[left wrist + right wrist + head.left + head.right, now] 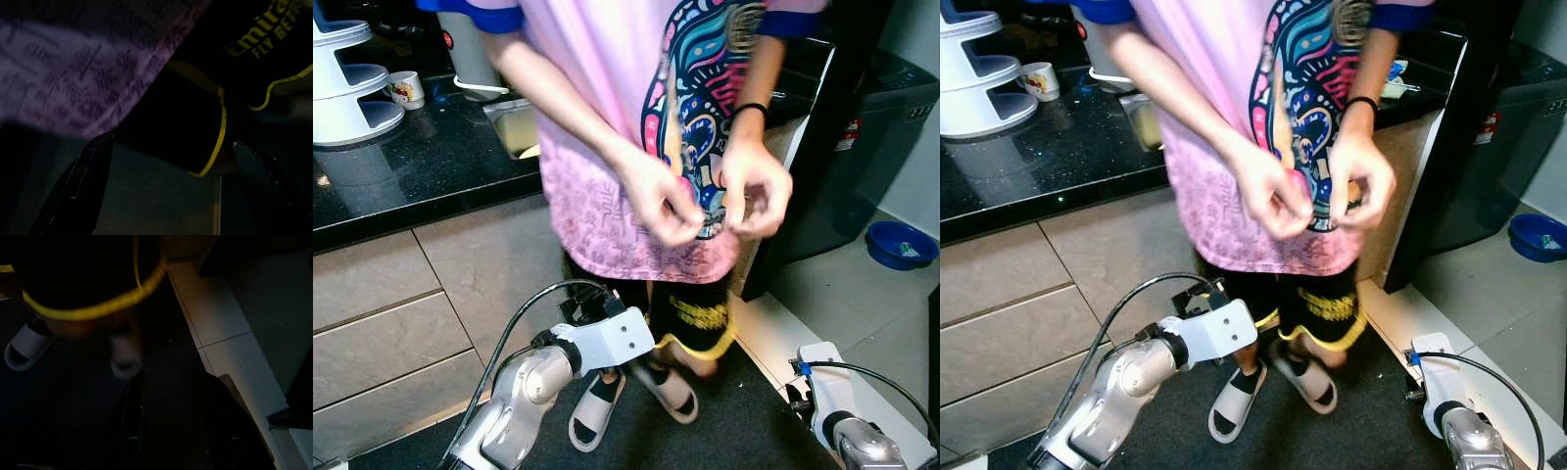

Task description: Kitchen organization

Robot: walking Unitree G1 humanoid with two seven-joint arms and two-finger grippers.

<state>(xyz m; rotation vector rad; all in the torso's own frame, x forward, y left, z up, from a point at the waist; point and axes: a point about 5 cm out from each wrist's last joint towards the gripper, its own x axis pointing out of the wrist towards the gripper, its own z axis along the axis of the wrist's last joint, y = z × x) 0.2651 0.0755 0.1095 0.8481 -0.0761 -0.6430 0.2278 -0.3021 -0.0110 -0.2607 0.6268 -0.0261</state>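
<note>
A: Where's the left hand (166,186)?
B: Raised low at seven o'clock, its black fingers (80,188) spread apart, empty, near the person's black yellow-trimmed shorts (690,313).
A: The right hand?
B: Low at the lower right.
A: The desk?
B: Glossy black speckled stone desk (411,166) at ten o'clock, carrying a small printed ceramic mug (406,89).

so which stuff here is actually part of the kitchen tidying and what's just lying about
Job:
- white tiered rack on the black counter
- mug beside the rack
- sink

Just about:
- person standing in front, hands together
- white slippers
- blue bowl on the floor
- dark mat
</note>
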